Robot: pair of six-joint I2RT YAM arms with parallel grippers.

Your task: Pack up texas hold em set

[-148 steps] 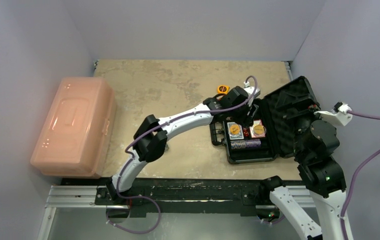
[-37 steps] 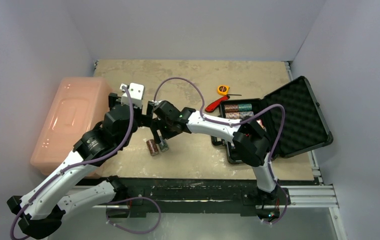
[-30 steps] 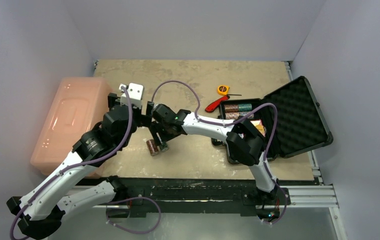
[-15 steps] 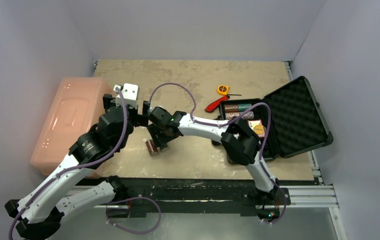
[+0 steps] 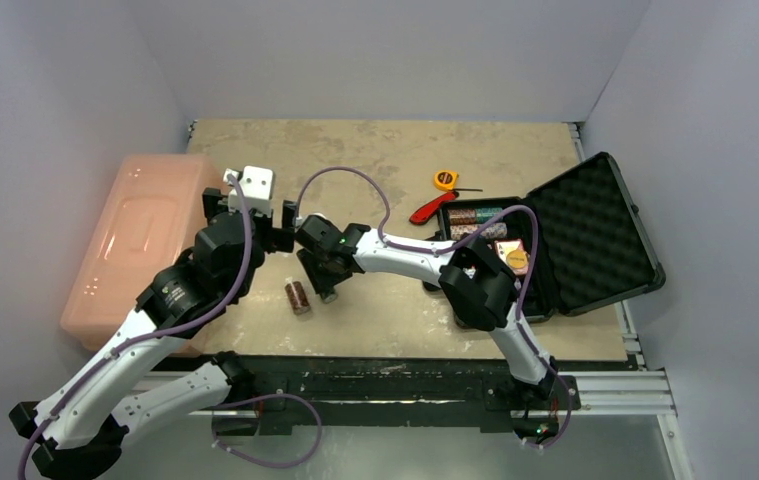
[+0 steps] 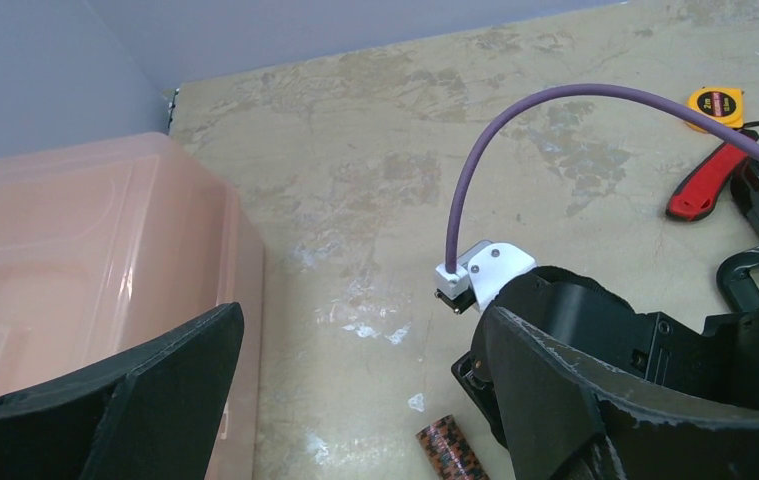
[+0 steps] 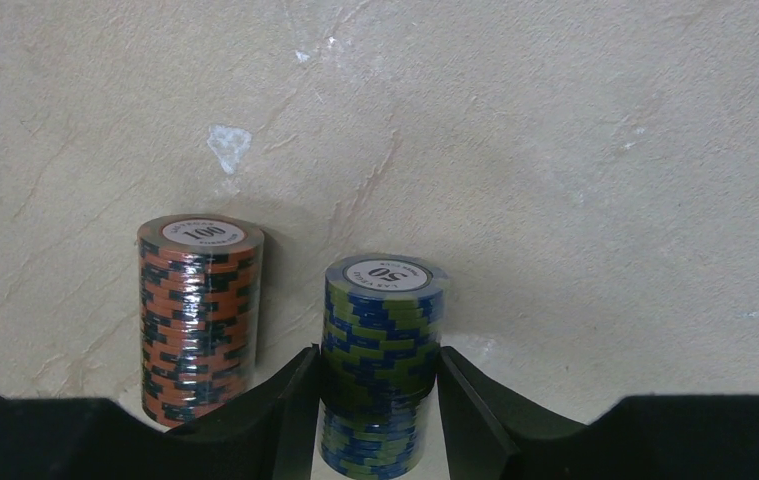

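Blue chip roll (image 7: pixel 383 365) clamped in right jaws, narrow gap to orange roll (image 7: pixel 198 315), left jaws spread

Table (image 5: pixel 355 160) top is beige and mottled like worn stone, with darker brown blotches and pale scuffs; close up, small white chips (image 7: pixel 227 145) show in the surface, along with fine hairline cracks. Plain walls of a pale grey-lilac close it in on three sides: back wall (image 5: pixel 385 50), left wall (image 5: pixel 45 120), right wall (image 5: pixel 715 120), each meeting the table edge directly. A dark trim piece (image 6: pixel 170 97) sits at the far left corner. Along the near edge runs a black strip (image 5: pixel 385 375), and below it a silver metal rail (image 5: pixel 145 390). Beneath that lies a dull grey surface (image 5: pixel 405 450). Light is even and soft, shadows faint.
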